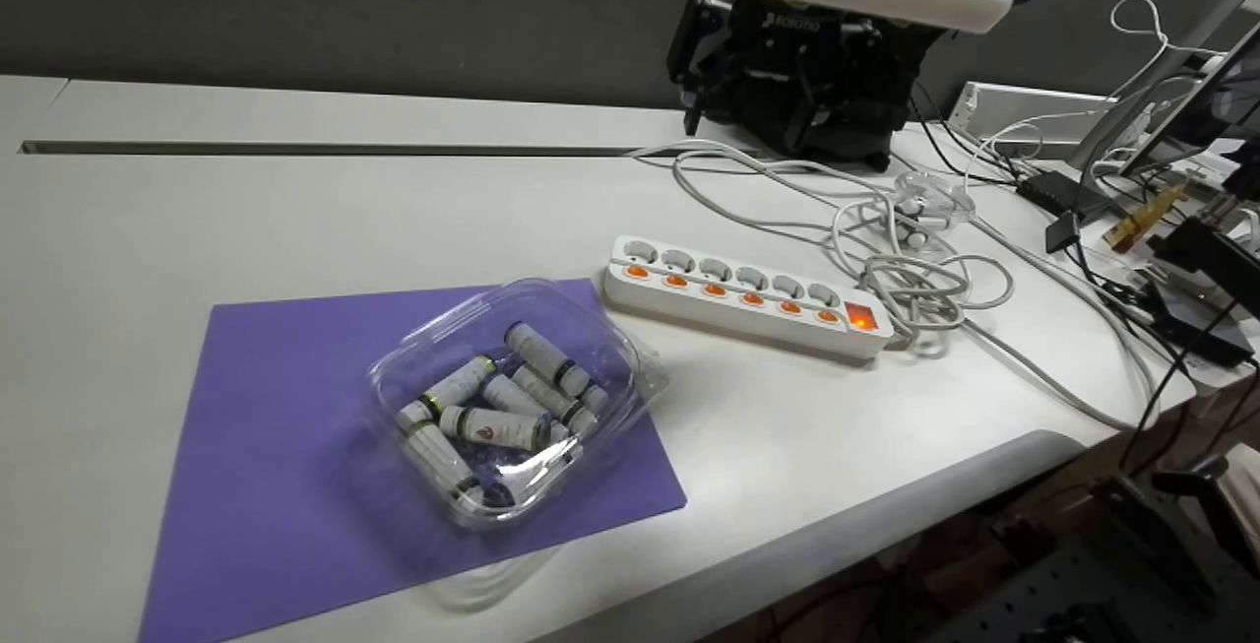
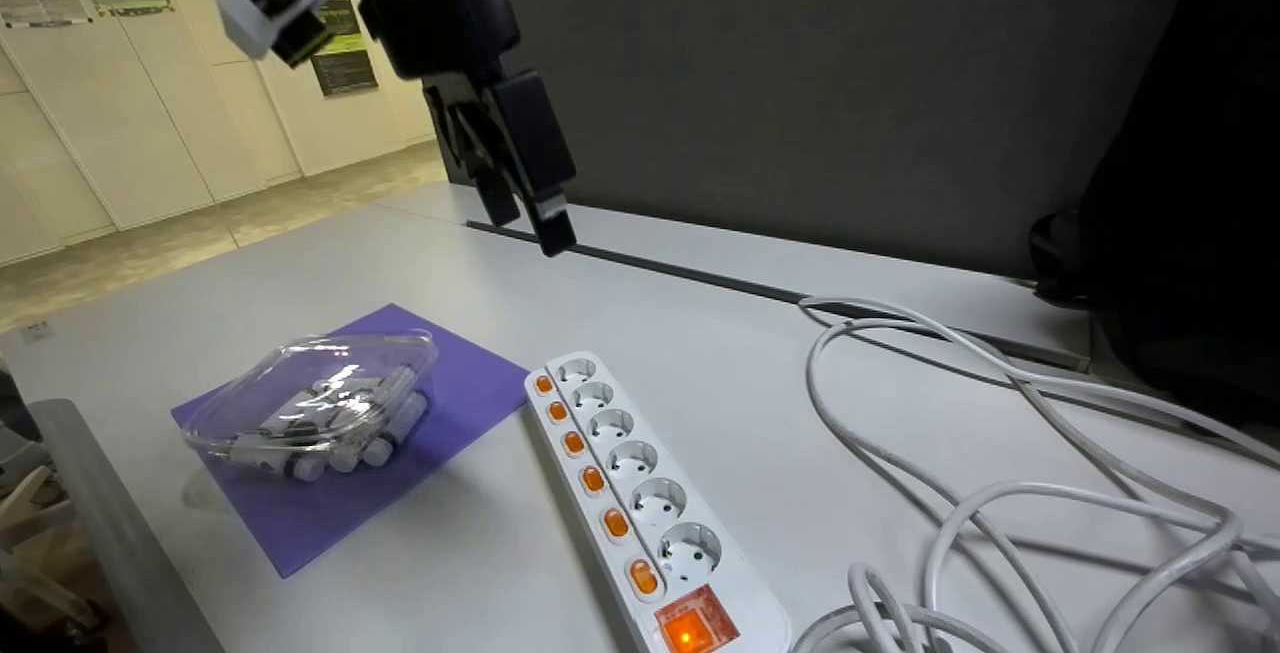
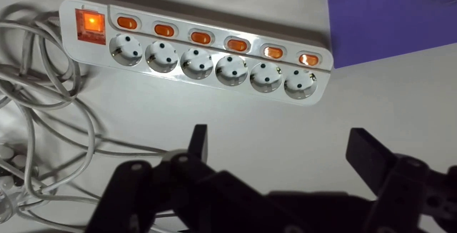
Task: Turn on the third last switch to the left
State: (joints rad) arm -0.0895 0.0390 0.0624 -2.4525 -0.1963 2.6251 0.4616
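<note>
A white power strip (image 1: 728,311) lies on the table in both exterior views (image 2: 612,493) and in the wrist view (image 3: 214,48). It has a row of sockets and a row of small orange switches. In the wrist view, the third switch from the left (image 3: 200,37) and the third from the right (image 3: 237,45) look unlit. The two rightmost switches (image 3: 273,52) show bright glints. A larger main switch (image 3: 91,25) at the cable end glows orange. My gripper (image 3: 278,128) is open and empty, above the table on the socket side, apart from the strip.
A clear plastic box (image 1: 502,407) with several small vials stands on a purple sheet (image 1: 266,446) beside the strip's far end. White cables (image 1: 915,293) lie coiled by the main switch end. A small clear container (image 1: 930,200) sits among them. A dark partition (image 1: 345,13) stands behind the table.
</note>
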